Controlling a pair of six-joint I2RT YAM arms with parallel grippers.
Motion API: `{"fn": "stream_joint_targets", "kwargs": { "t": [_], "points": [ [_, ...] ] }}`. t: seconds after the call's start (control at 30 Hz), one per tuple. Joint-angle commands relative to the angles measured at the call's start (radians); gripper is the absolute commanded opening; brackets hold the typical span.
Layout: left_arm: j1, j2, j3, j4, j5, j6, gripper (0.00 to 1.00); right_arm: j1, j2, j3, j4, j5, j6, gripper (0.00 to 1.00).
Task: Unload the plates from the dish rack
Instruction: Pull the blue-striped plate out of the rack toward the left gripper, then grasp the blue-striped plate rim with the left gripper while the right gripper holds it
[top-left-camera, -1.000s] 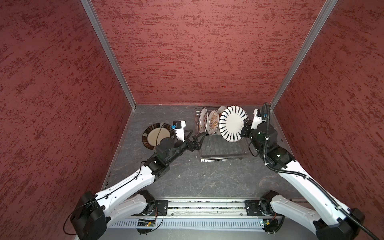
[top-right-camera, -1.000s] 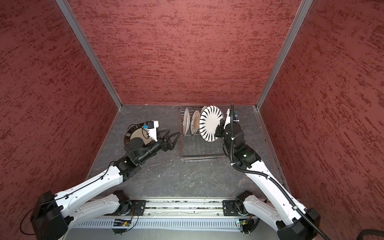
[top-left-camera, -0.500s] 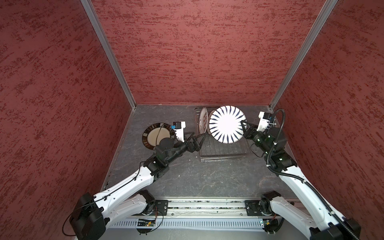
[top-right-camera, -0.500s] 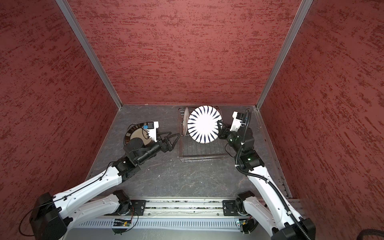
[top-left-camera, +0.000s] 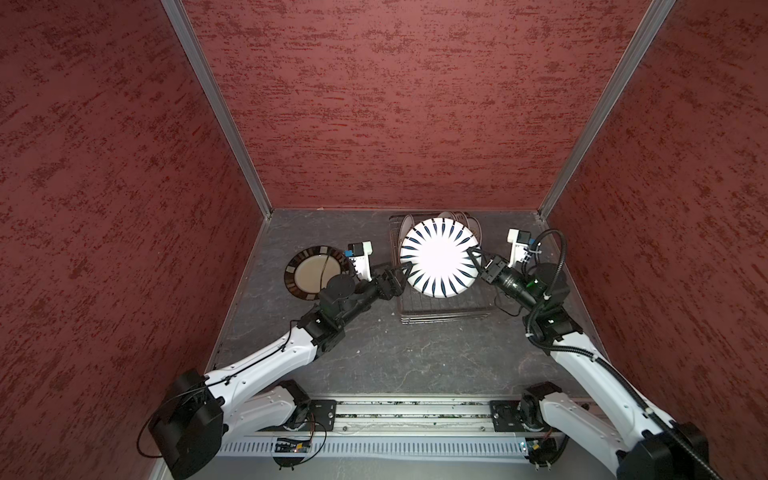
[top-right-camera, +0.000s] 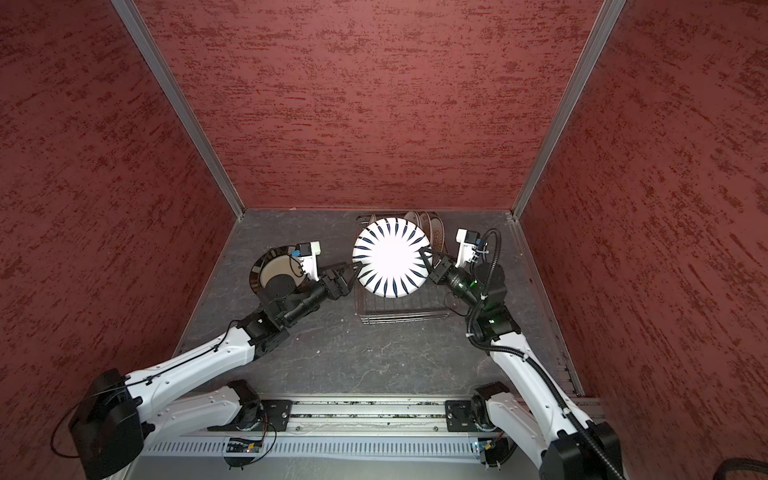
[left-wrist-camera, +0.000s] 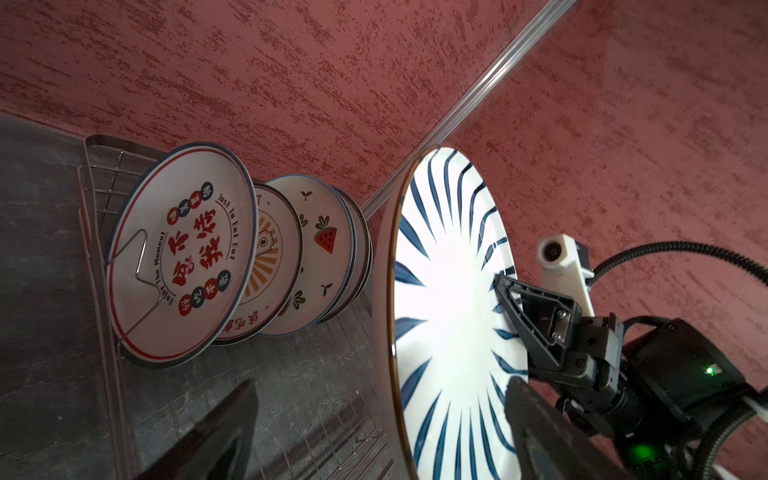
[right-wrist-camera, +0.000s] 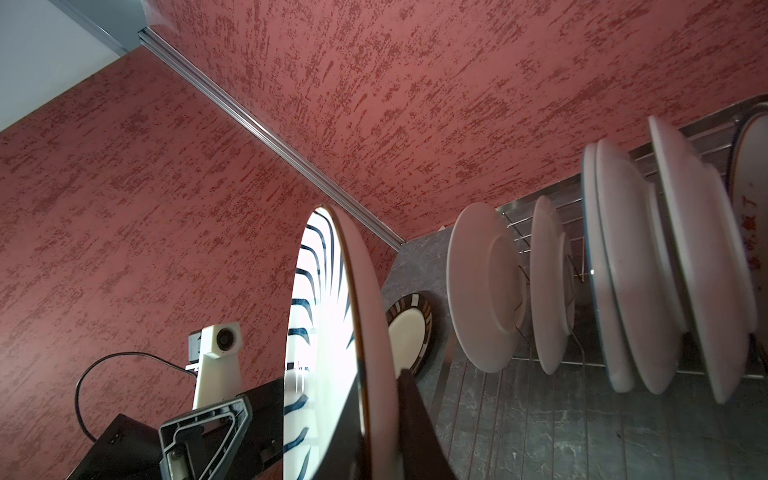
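White porcelain with dark blue radial stripes, the striped plate (top-left-camera: 438, 257) hangs in the air above the dish rack (top-left-camera: 444, 320), clear of its wires. In both top views its printed face (top-right-camera: 390, 257) is turned up toward the cameras. The right gripper (top-left-camera: 473, 258) has it by the rim on the rack's right side, jaws pinching the edge. The right wrist view shows one dark finger (right-wrist-camera: 411, 424) on each face of the plate.

The left gripper (top-left-camera: 405, 267) is at the opposite rim, on the rack's left side. Its jaws are spread with the plate's edge between them, and whether either finger touches the porcelain cannot be told.

At the rack's far end the other plates (top-left-camera: 471, 226) stand on edge in a row. The left wrist view shows one with red characters (left-wrist-camera: 183, 253), one with an orange sunburst (left-wrist-camera: 270, 249), one with a strawberry (left-wrist-camera: 324, 241), and more behind those. A brown-rimmed plate (top-left-camera: 303, 274) lies flat on the grey worktop (top-left-camera: 395, 353) to the left of the rack, partly hidden by the left arm's wrist.
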Motion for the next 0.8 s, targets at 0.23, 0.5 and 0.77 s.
{"fn": "stream_joint_targets", "kwargs": {
  "t": [0.23,0.5,0.77],
  "points": [
    [-0.023,0.099,0.087,-0.049,-0.012,-0.037,0.47,-0.003,0.027,-0.003,0.218,-0.041,0.032,0.0],
    [0.013,0.148,0.158,-0.094,0.138,-0.11,0.33,-0.003,0.1,0.013,0.235,-0.071,0.011,0.01],
    [0.027,0.14,0.153,-0.086,0.182,-0.137,0.18,-0.003,0.148,0.021,0.243,-0.077,0.001,0.03]
  ]
}}
